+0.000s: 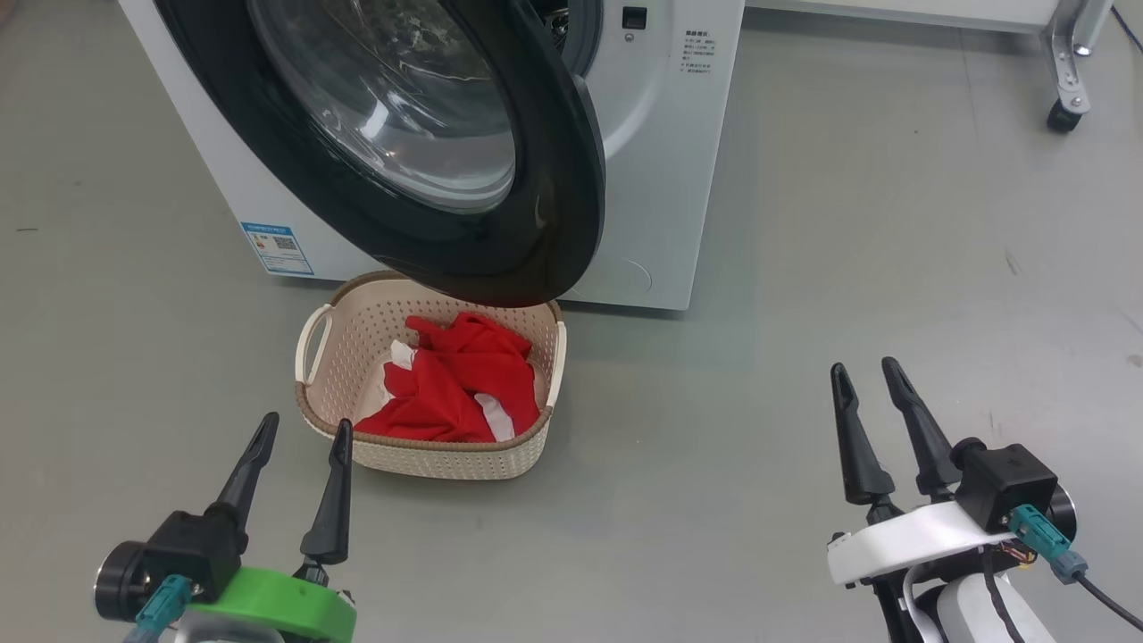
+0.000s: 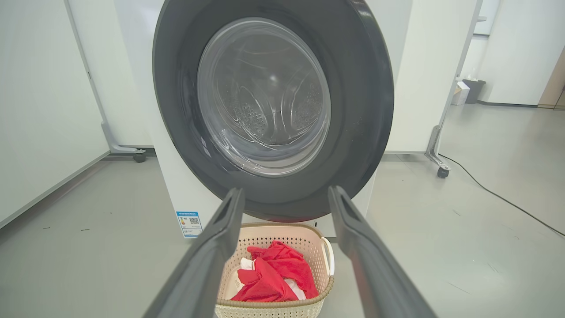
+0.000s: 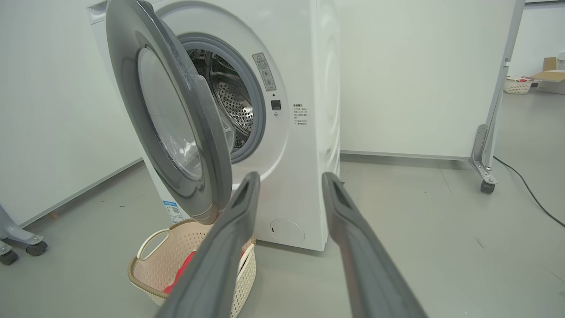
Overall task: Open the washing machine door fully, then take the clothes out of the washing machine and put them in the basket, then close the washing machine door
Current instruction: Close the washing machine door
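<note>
— How do the left jaws stand?
— Wide apart, with nothing between them. Their dark fingers (image 1: 248,473) rise from the near left above the floor (image 1: 759,429). They slant toward the basket (image 1: 429,460), whose near left corner lies just beyond the tips. The arm is low, with its green wrist ring (image 1: 268,607) at the near edge.
— And the right jaws?
— Parted too, a little narrower than the left, gripping nothing and touching nothing. Their fingers (image 1: 855,438) point away from the near right, over the floor and well apart from the basket. The white wrist (image 1: 902,540) sits just behind them.
— Where are the clothes?
— The clothes (image 1: 464,379), red with white panels, lie bunched inside the basket. The basket sits on the floor just in front of the washing machine (image 1: 665,179).
— And the door?
— The washing machine door (image 1: 558,187) hangs partly open, hinged on the left, its black rim over the basket's far edge. From the right wrist, the steel drum (image 3: 234,104) shows through the gap. A blue label (image 1: 279,247) sits low on the machine's front, to the left.
</note>
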`<state>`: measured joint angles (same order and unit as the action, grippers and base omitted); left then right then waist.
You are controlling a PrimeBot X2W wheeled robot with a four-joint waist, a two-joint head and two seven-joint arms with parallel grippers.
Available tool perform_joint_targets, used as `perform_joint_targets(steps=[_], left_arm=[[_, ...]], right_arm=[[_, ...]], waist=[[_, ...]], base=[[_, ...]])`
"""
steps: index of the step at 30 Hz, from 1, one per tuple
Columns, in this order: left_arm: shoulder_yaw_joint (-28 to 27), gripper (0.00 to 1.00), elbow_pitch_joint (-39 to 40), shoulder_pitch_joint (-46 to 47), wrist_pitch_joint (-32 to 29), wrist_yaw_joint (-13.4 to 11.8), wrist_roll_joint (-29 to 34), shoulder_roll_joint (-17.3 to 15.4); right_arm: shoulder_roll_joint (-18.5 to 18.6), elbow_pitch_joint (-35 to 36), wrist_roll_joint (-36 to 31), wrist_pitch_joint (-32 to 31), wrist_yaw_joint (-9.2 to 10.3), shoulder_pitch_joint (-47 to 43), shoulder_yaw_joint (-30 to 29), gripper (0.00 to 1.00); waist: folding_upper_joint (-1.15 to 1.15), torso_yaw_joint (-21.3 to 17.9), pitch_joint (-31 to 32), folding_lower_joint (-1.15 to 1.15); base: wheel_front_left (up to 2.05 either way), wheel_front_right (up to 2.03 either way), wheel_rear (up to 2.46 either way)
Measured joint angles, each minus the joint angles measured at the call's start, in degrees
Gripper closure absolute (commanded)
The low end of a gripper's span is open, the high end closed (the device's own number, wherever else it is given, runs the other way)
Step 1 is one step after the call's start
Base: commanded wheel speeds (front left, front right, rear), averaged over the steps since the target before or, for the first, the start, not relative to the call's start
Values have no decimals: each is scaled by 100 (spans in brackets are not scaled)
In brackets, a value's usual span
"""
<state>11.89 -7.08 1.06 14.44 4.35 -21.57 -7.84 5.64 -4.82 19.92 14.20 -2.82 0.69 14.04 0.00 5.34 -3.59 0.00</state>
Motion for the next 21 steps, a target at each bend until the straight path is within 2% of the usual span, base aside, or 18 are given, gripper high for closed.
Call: perform_joint_targets(steps=[4,13,21], left_arm=[[-5,0,69,2,0,7,5,12],[37,0,237,192,0,60,110,136],[158,0,328,497,0,119,152,296]], right_arm=[[108,118,-125,-1,-29,78,116,100],[364,272,-546,-192,-311,887,746,100],[400,272,-561,-510,-369,1858,1024,100]], waist=[[0,32,-135,0],[0,170,-597,0],[0,471,-1061,0]], base=[[0,0,0],[0,0,0],[0,0,0]])
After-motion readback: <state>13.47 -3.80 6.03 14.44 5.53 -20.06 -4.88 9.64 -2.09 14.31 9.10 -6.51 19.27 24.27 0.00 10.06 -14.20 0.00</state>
